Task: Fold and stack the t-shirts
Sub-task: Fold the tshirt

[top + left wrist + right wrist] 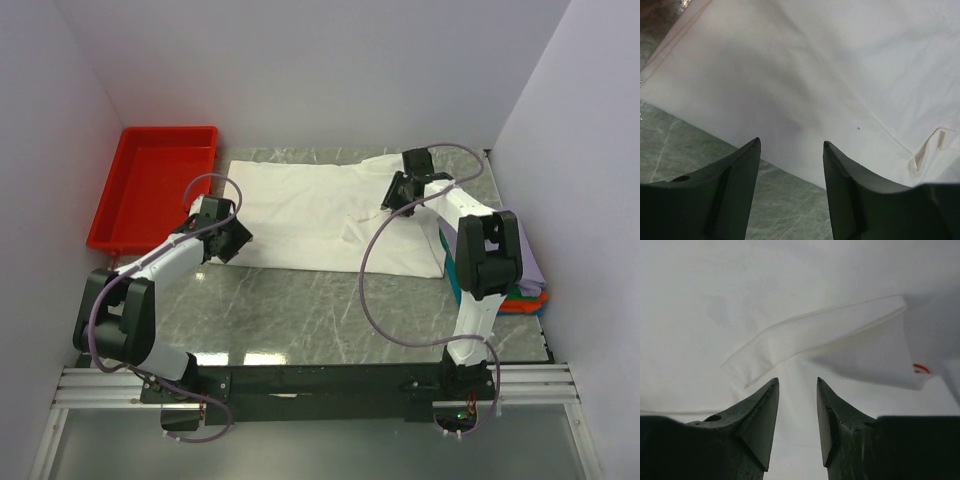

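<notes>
Right gripper point(797, 382) hangs spread and empty over a turned-back flap point(805, 335) of the white t-shirt point(300, 215), which lies flat across mid-frame in the top view. Left gripper point(791, 142), also spread, sits at its lower-left edge. Pinching one layer only would likely drag the fold crooked.

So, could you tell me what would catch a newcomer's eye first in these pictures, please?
The white t-shirt spread across the middle of the marble table catches the eye first, with the left pincer open over its near edge and the right pincer open over a folded-over flap. Next comes the bright red tray at the far left, then the colourful stack of folded shirts at the right edge.
</notes>
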### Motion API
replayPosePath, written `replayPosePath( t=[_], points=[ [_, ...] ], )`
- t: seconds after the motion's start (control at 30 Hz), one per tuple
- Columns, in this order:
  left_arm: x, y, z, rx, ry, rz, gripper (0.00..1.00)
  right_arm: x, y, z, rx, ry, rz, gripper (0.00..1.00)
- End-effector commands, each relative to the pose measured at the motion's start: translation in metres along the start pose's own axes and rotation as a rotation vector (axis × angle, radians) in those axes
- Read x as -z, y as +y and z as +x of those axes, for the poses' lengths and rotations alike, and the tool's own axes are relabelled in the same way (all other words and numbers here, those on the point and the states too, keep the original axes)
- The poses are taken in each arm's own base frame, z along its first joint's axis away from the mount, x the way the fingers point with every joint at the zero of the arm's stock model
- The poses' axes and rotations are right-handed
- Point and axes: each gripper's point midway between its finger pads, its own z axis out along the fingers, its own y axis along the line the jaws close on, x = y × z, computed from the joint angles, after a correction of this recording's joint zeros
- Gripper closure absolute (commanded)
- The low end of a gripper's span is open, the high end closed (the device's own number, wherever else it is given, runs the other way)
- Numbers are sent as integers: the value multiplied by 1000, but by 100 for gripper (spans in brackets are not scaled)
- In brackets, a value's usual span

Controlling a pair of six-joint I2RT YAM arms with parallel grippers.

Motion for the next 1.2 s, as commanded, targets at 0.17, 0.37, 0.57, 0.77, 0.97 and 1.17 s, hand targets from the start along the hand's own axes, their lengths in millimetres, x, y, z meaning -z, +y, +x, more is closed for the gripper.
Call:
replayPosePath(
  t=[0.17,0.37,0.57,0.77,0.97,1.17],
  points=[
    [8,-22,-12,2,-28,64,42,-24,-18,-45,-49,-52,15,55],
    [11,-28,-15,-4,-33,78,42,-38,-12,-61,-60,-45,25,55],
    [11,-29,-15,-7,-30,80,42,-44,-14,-61,-57,-32,41,60],
    [11,-29,-15,-6,-30,83,42,-36,-14,-55,-44,-53,41,59],
    [12,-31,-16,-7,-30,87,42,-7,-16,-56,-43,-153,33,59],
    [12,-32,-16,-7,-29,90,42,12,-23,-47,-39,-218,36,59]
  ],
)
